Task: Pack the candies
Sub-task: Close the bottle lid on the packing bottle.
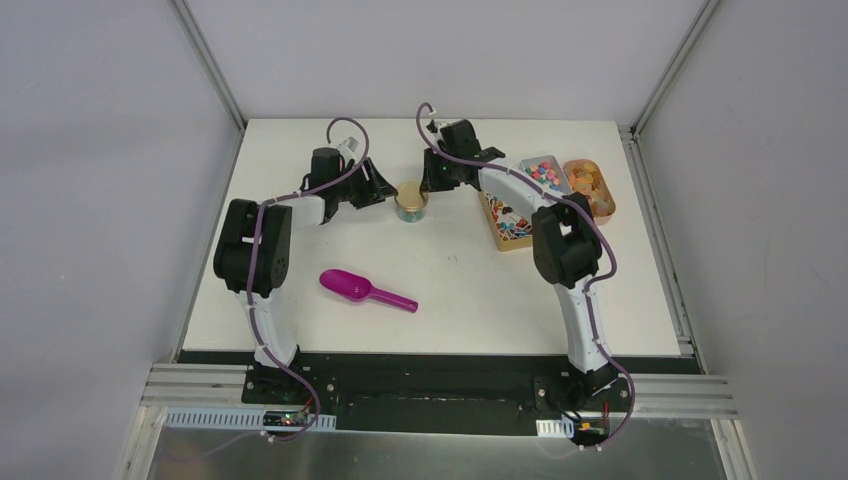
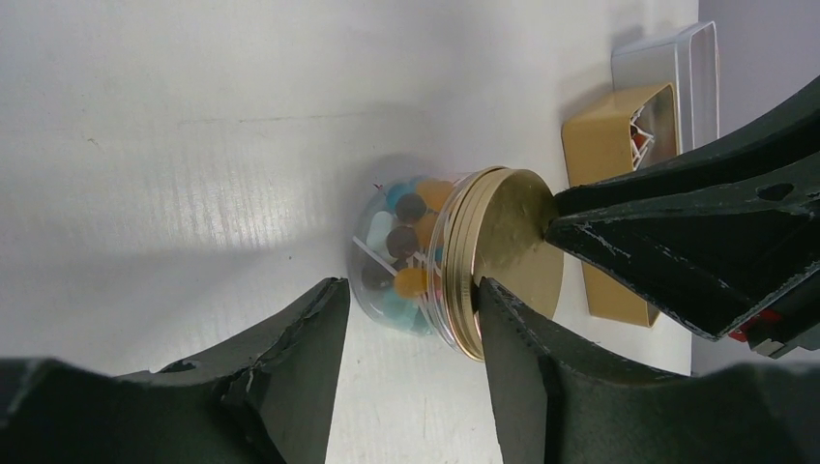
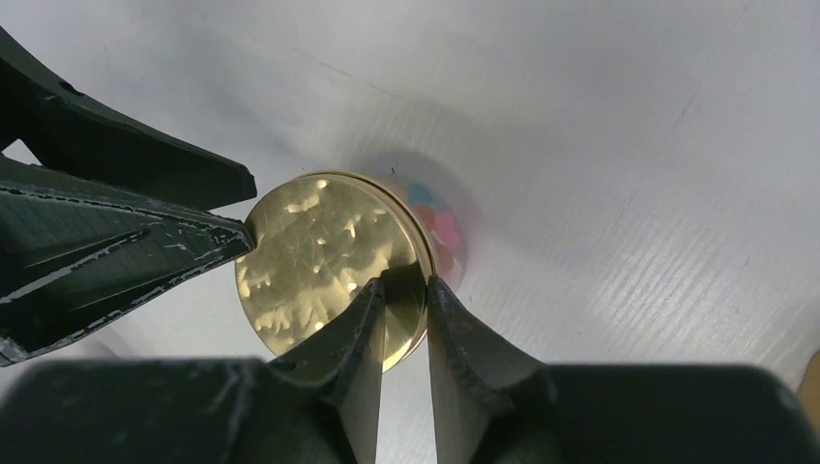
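Mid-table: clear jar (image 2: 406, 261) standing upright, candies (image 2: 411, 242) showing through its wall, gold lid (image 3: 319, 261) sitting on top. The right claw (image 3: 406, 290) is pinching the lid's rim, closed on it. The left claw (image 2: 411, 290) is straddling the jar body; grip cannot be told. Beside them, silver tin (image 1: 527, 163) holding more coloured pieces; gold box (image 1: 512, 247) holding wrapped sweets.
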{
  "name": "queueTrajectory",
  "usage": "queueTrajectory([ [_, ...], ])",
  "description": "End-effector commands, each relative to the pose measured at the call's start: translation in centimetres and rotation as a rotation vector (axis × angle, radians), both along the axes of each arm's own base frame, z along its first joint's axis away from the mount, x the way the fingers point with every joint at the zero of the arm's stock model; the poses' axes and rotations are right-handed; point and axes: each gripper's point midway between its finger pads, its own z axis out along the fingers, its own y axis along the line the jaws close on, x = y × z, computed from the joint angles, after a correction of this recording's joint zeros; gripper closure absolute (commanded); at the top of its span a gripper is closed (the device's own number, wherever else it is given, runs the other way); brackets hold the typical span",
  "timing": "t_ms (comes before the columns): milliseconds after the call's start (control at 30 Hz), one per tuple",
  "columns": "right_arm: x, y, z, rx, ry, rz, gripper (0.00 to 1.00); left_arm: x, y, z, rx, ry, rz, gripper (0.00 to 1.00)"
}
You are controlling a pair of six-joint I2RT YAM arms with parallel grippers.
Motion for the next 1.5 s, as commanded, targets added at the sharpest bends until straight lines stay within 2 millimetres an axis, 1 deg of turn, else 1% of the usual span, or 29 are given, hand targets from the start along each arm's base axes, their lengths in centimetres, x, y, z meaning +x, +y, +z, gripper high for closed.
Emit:
queueTrajectory([
  [0, -1.0, -0.3, -1.8, -0.005, 0.040, 0.004, 0.78, 0.4, -0.5, 0.2, -0.012, -0.019, -0.008, 0.48],
  [67, -1.3, -0.6, -2.3, -0.005, 0.045, -0.001, 0.79, 0.4, -0.2, -0.5, 0.004, 0.000, 0.006, 0.49],
  [167, -2.1, -0.8, -3.5, -0.007, 0.056, 0.003, 0.80, -0.2, -0.2, -1.9, 0.007, 0.050, 0.016, 0.53],
  [200, -2.6, -1.1, -4.3, -0.014, 0.069, -0.003, 0.80, -0.6, -0.4, -2.3, -0.005, 0.068, 0.013, 0.54],
  [233, -2.7, -1.2, -4.5, -0.014, 0.068, -0.004, 0.80, -0.9, -0.7, -2.4, -0.025, 0.080, 0.007, 0.55],
  [333, -4.0, -1.5, -6.0, -0.038, 0.092, 0.004, 0.80, -1.8, -1.8, -2.8, -0.052, 0.090, -0.017, 0.62],
  [467, -4.9, -2.2, -7.1, -0.069, 0.100, 0.000, 0.81, -3.1, -1.7, -5.0, -0.024, 0.138, -0.022, 0.68],
  [567, -5.2, -2.8, -7.2, -0.078, 0.095, -0.019, 0.82, -4.3, -1.6, -6.7, -0.010, 0.179, -0.021, 0.75],
  [667, -5.3, -2.7, -6.3, -0.057, 0.083, -0.022, 0.82, -4.7, -1.8, -7.4, 0.015, 0.206, -0.027, 0.76],
  [700, -5.3, -2.5, -5.9, -0.046, 0.077, -0.020, 0.82, -4.6, -1.9, -7.2, 0.015, 0.210, -0.029, 0.74],
  [733, -5.3, -2.4, -5.5, -0.037, 0.072, -0.018, 0.81, -4.3, -2.0, -6.7, 0.010, 0.206, -0.037, 0.70],
  [833, -4.8, -1.9, -4.4, -0.009, 0.056, -0.016, 0.80, -3.2, -2.7, -3.5, -0.022, 0.139, -0.076, 0.57],
  [900, -4.6, -1.8, -4.2, -0.008, 0.054, -0.018, 0.80, -3.1, -2.8, -2.1, -0.039, 0.118, -0.096, 0.50],
  [967, -4.4, -1.8, -4.1, -0.007, 0.057, -0.029, 0.79, -3.3, -3.0, -1.4, -0.061, 0.112, -0.121, 0.48],
  [1033, -4.3, -1.8, -4.1, 0.000, 0.058, -0.030, 0.79, -3.3, -2.8, -1.7, -0.063, 0.120, -0.124, 0.48],
  [1100, -4.3, -1.6, -4.1, 0.007, 0.059, -0.030, 0.79, -3.0, -2.2, -3.0, -0.051, 0.146, -0.095, 0.53],
  [1167, -4.3, -1.6, -4.1, 0.007, 0.060, -0.031, 0.79, -2.5, -1.2, -4.5, -0.021, 0.177, -0.036, 0.60],
  [1267, -4.7, -1.9, -4.4, 0.001, 0.071, -0.032, 0.79, -2.4, -0.9, -6.6, 0.000, 0.223, -0.005, 0.74],
  [1367, -5.4, -2.2, -5.1, -0.004, 0.093, -0.030, 0.80, -3.3, -0.7, -8.9, 0.023, 0.284, 0.004, 0.89],
  [1400, -5.6, -2.3, -5.3, -0.006, 0.098, -0.032, 0.80, -3.8, -0.6, -9.5, 0.042, 0.292, -0.001, 0.92],
  [1467, -6.0, -2.4, -5.7, -0.004, 0.108, -0.032, 0.80, -4.6, -0.3, -10.8, 0.095, 0.314, 0.004, 0.95],
])
